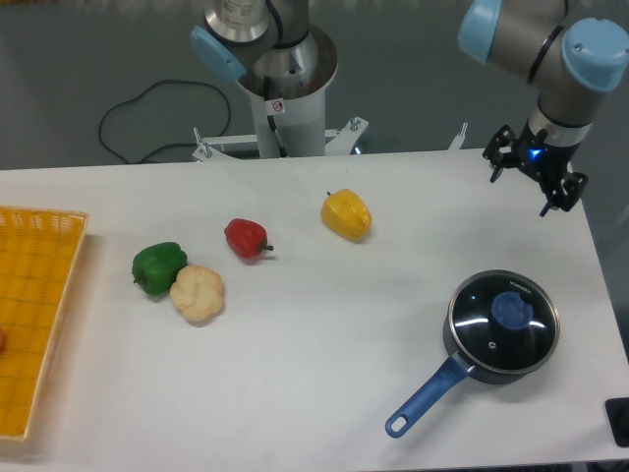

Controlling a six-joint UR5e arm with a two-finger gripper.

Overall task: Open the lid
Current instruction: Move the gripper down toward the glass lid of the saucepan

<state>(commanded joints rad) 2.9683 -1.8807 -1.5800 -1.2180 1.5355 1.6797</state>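
Nearest the camera, the round clear glass lid (503,321) with its thin silver rim and blue centre knob is sitting closed on the dark saucepan (470,360) with the long blue handle, at the front right of the white counter (324,334). Farther back, a cream cauliflower-like piece (198,292) is touching a green pepper (158,266), with a red pepper (246,238) and a yellow pepper (347,215) beyond and a yellow wicker basket (34,315) lying at the left edge. Farthest, the black two-finger hand (536,175) is hovering above the counter's back right corner, well apart from the lid, holding nothing, though I cannot tell how wide its fingers are standing.
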